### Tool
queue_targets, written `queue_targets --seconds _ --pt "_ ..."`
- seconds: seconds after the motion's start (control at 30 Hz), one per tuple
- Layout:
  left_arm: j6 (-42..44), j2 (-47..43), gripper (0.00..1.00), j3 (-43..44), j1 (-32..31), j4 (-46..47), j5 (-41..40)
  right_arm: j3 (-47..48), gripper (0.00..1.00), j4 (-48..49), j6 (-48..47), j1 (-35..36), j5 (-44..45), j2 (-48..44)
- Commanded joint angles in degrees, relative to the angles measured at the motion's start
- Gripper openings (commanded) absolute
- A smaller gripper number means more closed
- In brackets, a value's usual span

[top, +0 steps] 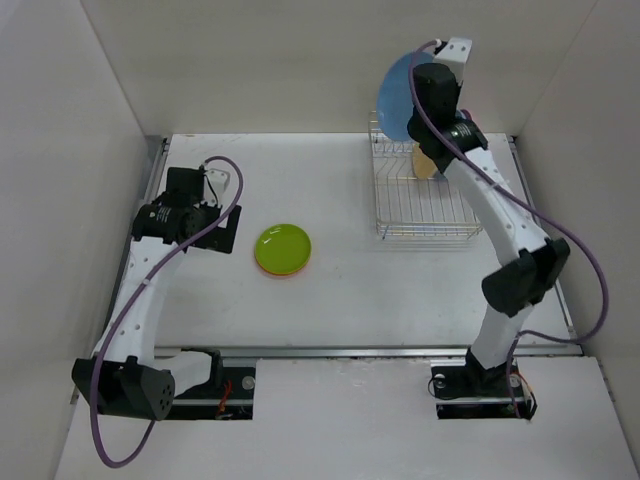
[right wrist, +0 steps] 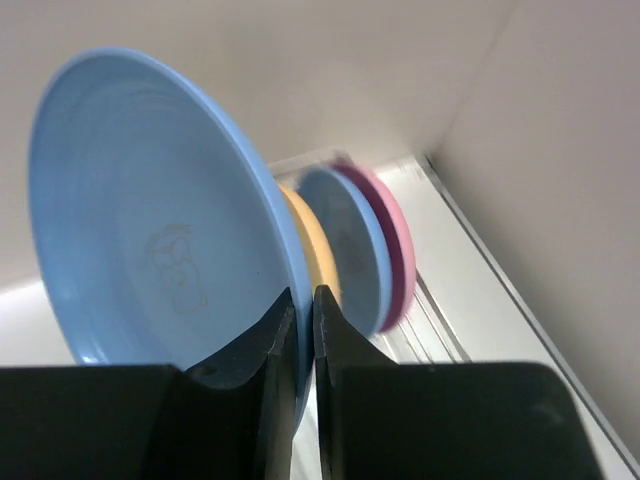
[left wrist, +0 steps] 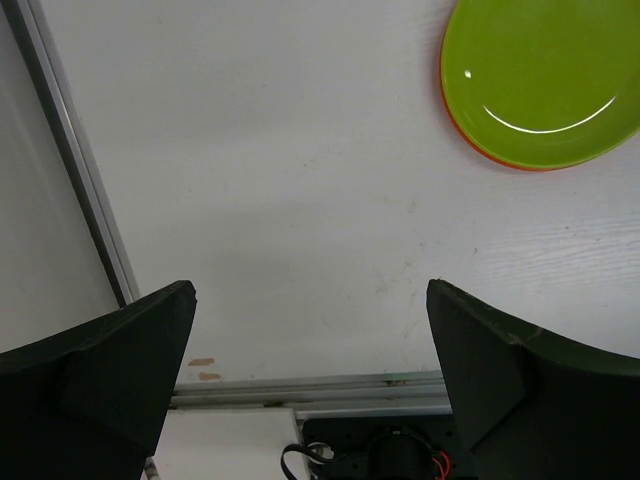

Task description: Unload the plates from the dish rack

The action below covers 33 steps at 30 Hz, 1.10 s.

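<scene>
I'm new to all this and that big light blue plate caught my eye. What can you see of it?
The light blue plate is round and looks plastic, with a faint drawing in its middle. It stands on edge, rim pinched by the right pincer, over the far end of the dish rack.

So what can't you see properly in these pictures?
- Top view: the right arm hides most plates in the dish rack; a tan plate and bits of a pink and a blue one peek out.
- Left wrist view: the lime green plate is cut off by the edge; the orange plate beneath shows only rim.
- Right wrist view: the pink plate is blurred.
</scene>
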Motion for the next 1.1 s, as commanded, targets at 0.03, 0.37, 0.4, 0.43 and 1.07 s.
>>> queue_targets --seconds 0.03,0.37,0.4,0.43,1.07 --pt "0.54 -1.11 1.0 3.79 0.24 -1.21 2.72 -1.31 0.0 9.71 -3.7 5.79 3.14 -11.59" --pt "0.54 -3.48 1.0 9.07 0.24 -0.34 22.15 -23.27 0.0 11.34 5.08 7.12 -66.08 -12.48" --pt "-0.07 -3.48 1.0 8.54 0.24 0.19 23.03 -25.73 0.0 14.25 6.05 7.82 -69.78 -12.48" --pt "-0.08 -2.96 1.0 8.54 0.24 0.2 23.91 -28.02 0.0 16.98 7.1 8.34 -74.69 -12.47" --pt "-0.87 15.94 0.44 10.03 0.24 -2.79 28.05 -40.08 0.0 36.43 16.25 14.5 -88.46 -5.71"
